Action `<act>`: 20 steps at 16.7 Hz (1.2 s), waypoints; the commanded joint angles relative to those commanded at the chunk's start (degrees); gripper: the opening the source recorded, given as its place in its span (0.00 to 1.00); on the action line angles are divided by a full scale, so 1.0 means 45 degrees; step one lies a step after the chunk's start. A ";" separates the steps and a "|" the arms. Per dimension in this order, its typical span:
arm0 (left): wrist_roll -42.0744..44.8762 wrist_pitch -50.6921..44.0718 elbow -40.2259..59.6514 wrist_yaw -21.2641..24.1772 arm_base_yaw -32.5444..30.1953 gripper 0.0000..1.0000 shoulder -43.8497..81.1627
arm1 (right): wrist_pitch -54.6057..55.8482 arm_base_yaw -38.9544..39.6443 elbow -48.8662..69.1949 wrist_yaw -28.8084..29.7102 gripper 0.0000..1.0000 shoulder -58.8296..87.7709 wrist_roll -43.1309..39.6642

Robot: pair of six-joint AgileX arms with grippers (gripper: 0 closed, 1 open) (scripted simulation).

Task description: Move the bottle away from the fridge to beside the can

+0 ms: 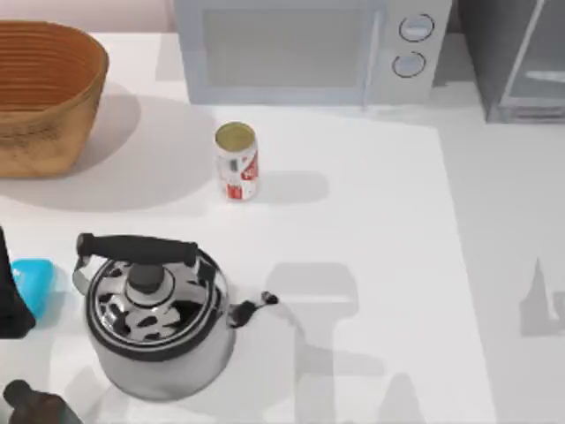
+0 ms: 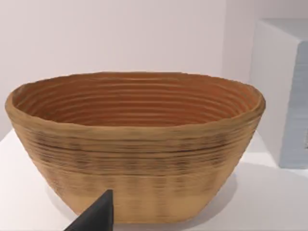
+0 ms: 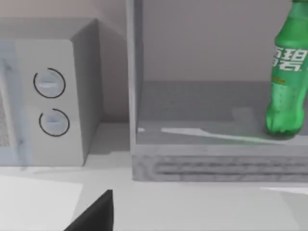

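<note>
Jaw state: cannot tell for either arm; each wrist view shows just a dark finger tip. Right gripper (image 3: 96, 214) faces the fridge (image 3: 211, 163), nothing held. Bottle (image 3: 288, 82) stands upright inside the fridge, far right. Can (image 1: 237, 161) sits mid-table near the microwave (image 1: 300, 53). Left arm faces the basket (image 2: 137, 144), idle. Step, likely: approach. Next: reach in, grip the bottle body.

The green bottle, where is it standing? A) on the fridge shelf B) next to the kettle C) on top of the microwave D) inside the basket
A: in the right wrist view the bottle stands upright on the shelf inside the fridge, well to the right of the microwave.
</note>
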 joint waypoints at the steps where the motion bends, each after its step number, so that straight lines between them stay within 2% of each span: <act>1: 0.0000 0.0000 0.0000 0.0000 0.0000 1.00 0.0000 | 0.0000 0.0000 0.0000 0.0000 1.00 0.0000 0.0000; 4: 0.0000 0.0000 0.0000 0.0000 0.0000 1.00 0.0000 | 0.0229 -0.0003 0.0329 0.0258 1.00 0.0383 0.0002; 8: 0.0000 0.0000 0.0000 0.0000 0.0000 1.00 0.0000 | 0.1425 0.0066 0.2103 0.1671 1.00 0.2754 0.0016; 13: 0.0000 0.0000 0.0000 0.0000 0.0000 1.00 0.0000 | 0.3723 0.0350 0.5638 0.4556 1.00 0.8362 0.0031; 20: 0.0000 0.0000 0.0000 0.0000 0.0000 1.00 0.0000 | 0.7415 0.0882 1.1432 0.9406 1.00 1.8488 0.0004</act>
